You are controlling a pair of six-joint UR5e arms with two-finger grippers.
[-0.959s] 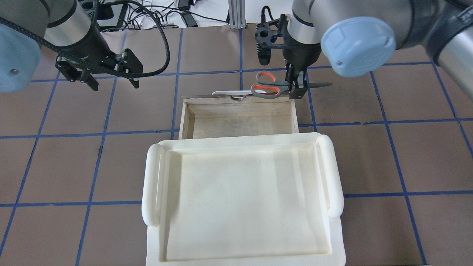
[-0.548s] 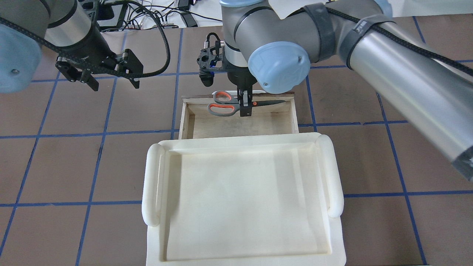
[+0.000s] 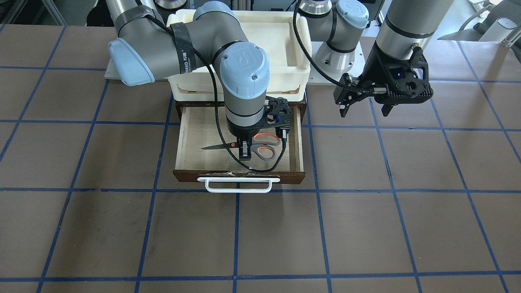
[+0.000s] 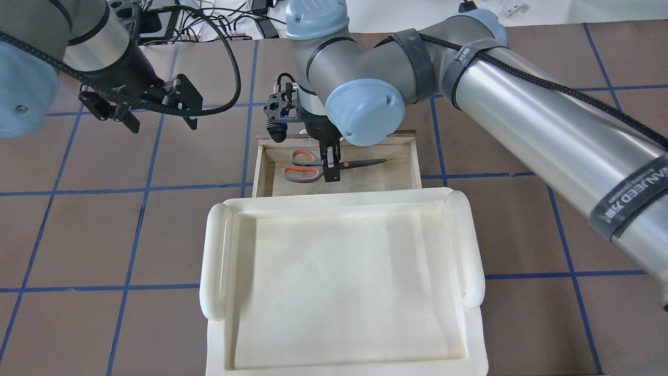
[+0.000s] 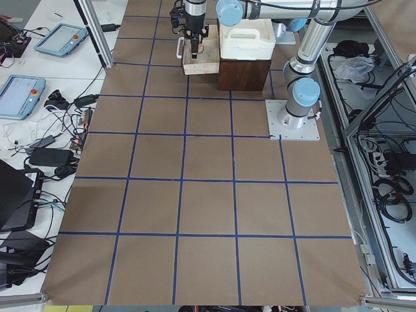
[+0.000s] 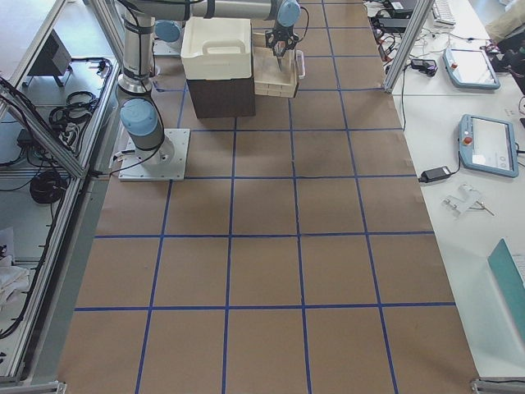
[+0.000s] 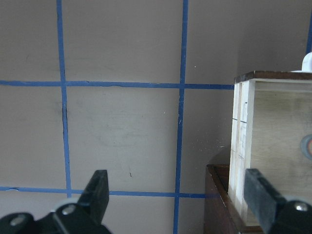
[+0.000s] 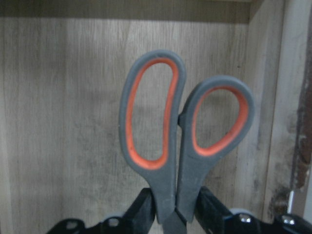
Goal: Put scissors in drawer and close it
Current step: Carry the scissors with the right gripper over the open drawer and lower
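Note:
The scissors (image 4: 305, 167), grey handles lined orange, are held level just above the pale floor of the open wooden drawer (image 4: 415, 162). My right gripper (image 4: 332, 171) is shut on them near the pivot, with the blades (image 4: 368, 163) pointing to the drawer's right side. The right wrist view shows the handles (image 8: 185, 141) clamped between the fingers (image 8: 145, 207) over the plywood. The front view shows the scissors (image 3: 265, 149), the gripper (image 3: 244, 152), the dark drawer front (image 3: 195, 176) and the white bar handle (image 3: 238, 189). My left gripper (image 4: 162, 124) is open and empty above the table, left of the drawer; its wrist view (image 7: 178, 195) shows the drawer's corner (image 7: 243, 146).
A cream-white plastic tray stack (image 4: 472, 245) sits on the cabinet above the drawer, close to the robot's side; it shows in the front view too (image 3: 302, 40). The table is brown with blue grid lines (image 4: 146, 185). Cables and devices lie past the far edge (image 4: 209, 21).
My right gripper has carried the scissors from beyond the drawer's front leftwards and down into the drawer. The left arm has hardly moved.

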